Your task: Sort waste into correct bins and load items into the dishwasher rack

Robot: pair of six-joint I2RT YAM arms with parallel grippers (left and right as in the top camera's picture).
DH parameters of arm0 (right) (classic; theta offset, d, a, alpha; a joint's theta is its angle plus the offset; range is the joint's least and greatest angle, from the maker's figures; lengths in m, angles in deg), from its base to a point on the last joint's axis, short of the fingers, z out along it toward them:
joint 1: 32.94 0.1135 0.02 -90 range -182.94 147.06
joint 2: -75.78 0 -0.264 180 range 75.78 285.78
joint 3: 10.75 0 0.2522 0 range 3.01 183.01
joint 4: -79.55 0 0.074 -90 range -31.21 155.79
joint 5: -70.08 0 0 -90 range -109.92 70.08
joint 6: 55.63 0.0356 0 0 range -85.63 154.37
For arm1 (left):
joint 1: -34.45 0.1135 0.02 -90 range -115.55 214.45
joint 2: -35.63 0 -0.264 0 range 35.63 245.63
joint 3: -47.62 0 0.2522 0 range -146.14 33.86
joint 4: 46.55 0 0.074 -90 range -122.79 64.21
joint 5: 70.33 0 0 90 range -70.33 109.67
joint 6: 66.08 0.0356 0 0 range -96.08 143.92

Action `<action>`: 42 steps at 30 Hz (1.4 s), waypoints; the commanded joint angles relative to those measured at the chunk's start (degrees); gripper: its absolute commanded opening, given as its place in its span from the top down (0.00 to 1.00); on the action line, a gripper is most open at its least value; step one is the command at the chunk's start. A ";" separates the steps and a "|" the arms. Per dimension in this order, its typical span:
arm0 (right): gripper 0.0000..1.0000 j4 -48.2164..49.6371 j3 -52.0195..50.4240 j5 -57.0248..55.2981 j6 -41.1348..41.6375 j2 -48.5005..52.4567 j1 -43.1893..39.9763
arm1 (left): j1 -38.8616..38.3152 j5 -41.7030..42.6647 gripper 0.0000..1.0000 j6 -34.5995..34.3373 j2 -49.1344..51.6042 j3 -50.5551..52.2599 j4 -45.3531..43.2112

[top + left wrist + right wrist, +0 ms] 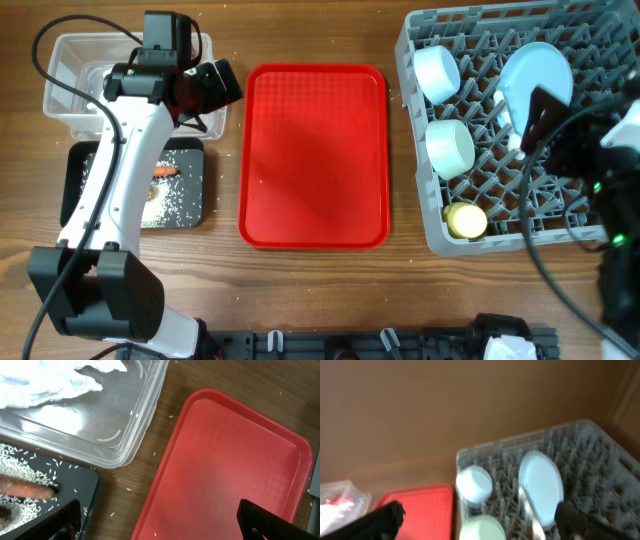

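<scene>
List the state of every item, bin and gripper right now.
Left gripper: open, empty.
Right gripper: open, empty.
Clear tub: holds napkin.
Black tray: holds rice, carrot.
Red tray: no dishes.
Plate: on edge in rack.
Blue bowl: tilted, racked.
Green bowl: tilted, racked.
Yellow cup: racked.

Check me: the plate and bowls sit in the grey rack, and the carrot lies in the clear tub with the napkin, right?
One slip: the carrot lies in the black tray among rice, not the clear tub, as the left wrist view shows. The rest holds.
</scene>
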 commanded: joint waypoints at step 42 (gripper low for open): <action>0.00 43.41 -75.87 -1.68 6.95 -49.83 1.79 | 0.35 -5.27 0.00 3.48 -0.22 -0.48 1.84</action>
